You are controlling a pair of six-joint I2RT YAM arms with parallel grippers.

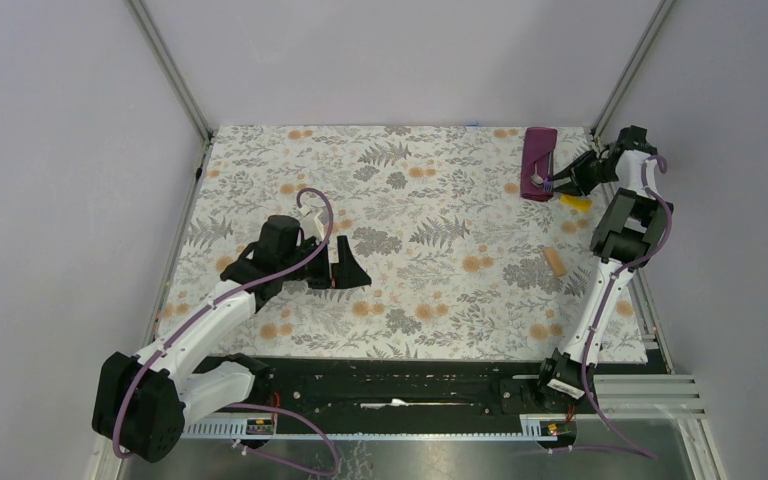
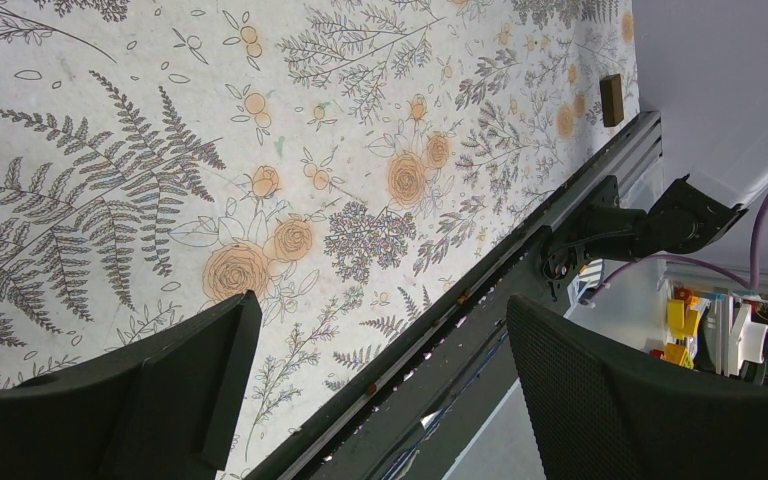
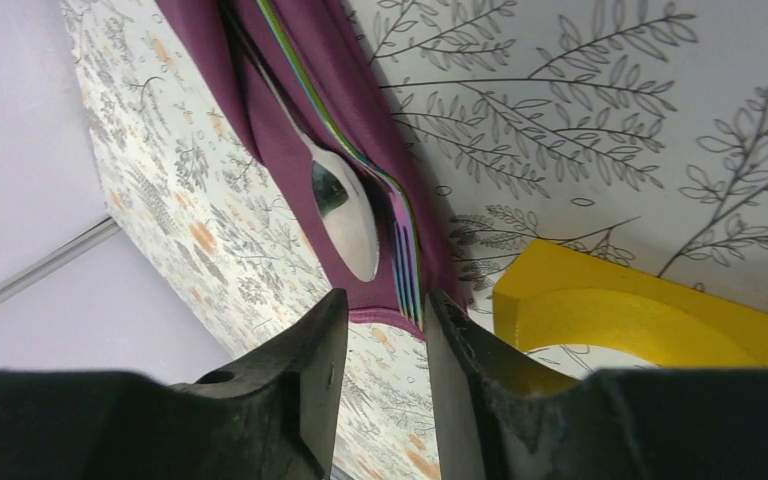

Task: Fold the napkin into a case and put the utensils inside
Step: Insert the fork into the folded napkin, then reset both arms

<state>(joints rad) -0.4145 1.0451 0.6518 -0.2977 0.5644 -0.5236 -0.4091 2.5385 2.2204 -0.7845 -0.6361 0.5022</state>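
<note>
Two utensils (image 3: 365, 250) lie in the purple case (image 1: 539, 160); right fingers (image 3: 300, 380) parted just off its mouth

The napkin (image 3: 290, 90), a thin, soft, matte magenta cloth, is folded into a narrow oblong packet at the far right corner of the table (image 1: 440, 290), its length running toward the far edge. Folded that way it makes a sleeve about as long as the cutlery, so the slim handles run under the upper layer while the heads show at the near end. The spoon (image 3: 345, 215), polished silver with its oval bowl facing up, rests beside the iridescent fork (image 3: 405, 260), whose thin tines shimmer blue, green and violet. Both lie flat on the lower flap, side by side and touching or nearly so.

The right fingers, black and blocky, sit just short of the fork's tines with a narrow gap between them and nothing clamped. I judge them released, since both pieces rest where the task wants them.

A yellow piece (image 3: 640, 310), hard and smooth with a curved cut-out, lies just beside the case on the floral tablecloth (image 2: 160, 150). A small brown block (image 1: 555, 262) lies near the middle of the right edge, well apart from the case.

The left fingers (image 2: 180, 380) are spread wide and empty above the cloth toward the near left corner, clear of the work.
</note>
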